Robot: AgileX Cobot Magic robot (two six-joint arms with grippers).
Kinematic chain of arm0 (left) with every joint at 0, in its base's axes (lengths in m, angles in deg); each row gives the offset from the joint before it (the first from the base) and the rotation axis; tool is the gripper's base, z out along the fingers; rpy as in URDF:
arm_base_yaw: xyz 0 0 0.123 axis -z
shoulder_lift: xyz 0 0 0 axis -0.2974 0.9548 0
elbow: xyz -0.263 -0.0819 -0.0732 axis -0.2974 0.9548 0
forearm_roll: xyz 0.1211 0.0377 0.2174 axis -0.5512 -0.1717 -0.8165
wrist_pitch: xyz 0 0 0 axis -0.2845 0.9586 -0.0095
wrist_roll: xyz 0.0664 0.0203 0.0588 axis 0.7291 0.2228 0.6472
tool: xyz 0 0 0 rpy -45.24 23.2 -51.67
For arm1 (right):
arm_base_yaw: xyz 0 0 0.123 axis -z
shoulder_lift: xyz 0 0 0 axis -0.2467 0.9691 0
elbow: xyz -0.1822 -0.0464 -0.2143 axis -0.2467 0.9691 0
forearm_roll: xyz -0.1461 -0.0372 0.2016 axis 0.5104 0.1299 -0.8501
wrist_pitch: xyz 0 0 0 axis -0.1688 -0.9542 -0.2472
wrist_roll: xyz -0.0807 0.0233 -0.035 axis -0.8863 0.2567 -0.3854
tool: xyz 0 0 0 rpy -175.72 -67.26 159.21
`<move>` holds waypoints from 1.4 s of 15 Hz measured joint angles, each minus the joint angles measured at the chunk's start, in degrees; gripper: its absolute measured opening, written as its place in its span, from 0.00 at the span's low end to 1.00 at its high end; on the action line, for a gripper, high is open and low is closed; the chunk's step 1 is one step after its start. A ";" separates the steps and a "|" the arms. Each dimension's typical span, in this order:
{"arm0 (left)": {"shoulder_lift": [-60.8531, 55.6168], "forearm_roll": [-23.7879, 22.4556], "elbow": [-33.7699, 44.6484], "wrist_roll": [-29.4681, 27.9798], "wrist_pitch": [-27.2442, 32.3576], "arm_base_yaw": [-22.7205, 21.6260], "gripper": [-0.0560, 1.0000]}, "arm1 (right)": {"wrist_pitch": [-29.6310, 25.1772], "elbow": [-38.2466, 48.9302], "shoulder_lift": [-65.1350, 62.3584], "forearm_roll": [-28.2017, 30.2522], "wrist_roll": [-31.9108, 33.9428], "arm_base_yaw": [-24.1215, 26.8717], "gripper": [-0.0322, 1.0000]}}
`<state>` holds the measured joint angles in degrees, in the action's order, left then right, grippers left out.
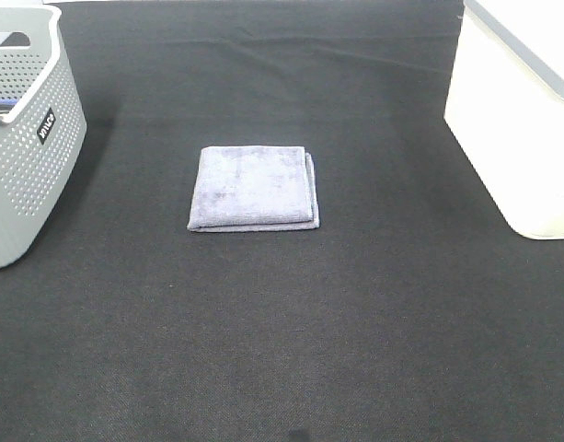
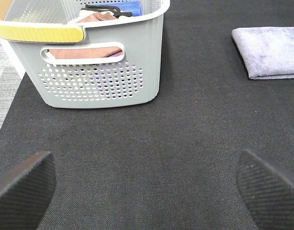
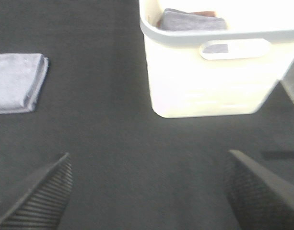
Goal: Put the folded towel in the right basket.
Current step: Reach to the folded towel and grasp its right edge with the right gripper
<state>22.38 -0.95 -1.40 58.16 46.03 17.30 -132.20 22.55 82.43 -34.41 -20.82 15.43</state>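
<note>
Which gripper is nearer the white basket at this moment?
Right. The right gripper faces the white basket close by; the left gripper is on the opposite side, facing the grey basket.

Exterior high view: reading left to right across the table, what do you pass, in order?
grey perforated basket → folded towel → white basket
</note>
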 joint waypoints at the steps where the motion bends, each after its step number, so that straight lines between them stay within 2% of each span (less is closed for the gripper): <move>1: 0.00 0.00 0.00 0.00 0.00 0.00 0.98 | 0.63 -2.86 6.25 -1.95 -0.80 0.00 0.81; 2: 0.00 0.00 0.00 0.00 0.00 0.00 0.98 | 1.03 -5.79 11.92 -3.84 -2.23 0.00 0.81; 3: 0.00 0.00 0.00 0.00 0.00 0.00 0.98 | 1.03 -5.79 11.92 -3.84 -2.23 0.00 0.81; 6: 0.00 0.00 0.00 0.00 0.00 0.00 0.98 | 1.20 -16.96 28.93 -10.08 -8.02 0.00 0.80; 8: 0.00 0.00 0.00 0.00 0.00 0.00 0.98 | -0.46 -27.90 41.77 -11.23 -9.63 0.00 0.78; 9: 0.00 0.00 0.00 0.00 0.00 0.00 0.98 | -1.03 -30.48 44.40 -11.23 -9.85 0.00 0.78; 10: 0.00 0.00 0.00 0.00 0.00 0.00 0.98 | -3.38 -38.10 51.34 -11.23 -9.97 0.00 0.78; 13: 0.00 0.00 0.00 0.00 0.00 0.00 0.98 | -8.31 -53.80 63.94 -11.00 -9.85 -0.80 0.78; 17: 0.00 0.00 0.00 0.00 0.00 0.00 0.98 | -11.34 -70.13 77.81 -7.45 -6.99 -10.08 0.78; 21: 0.00 0.00 0.00 0.00 0.00 0.00 0.98 | -12.66 -76.38 87.49 -6.70 -3.21 -16.33 0.78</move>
<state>22.38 -0.95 -1.40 58.16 46.03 17.30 -144.86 -53.82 169.92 -41.11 -24.03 -0.90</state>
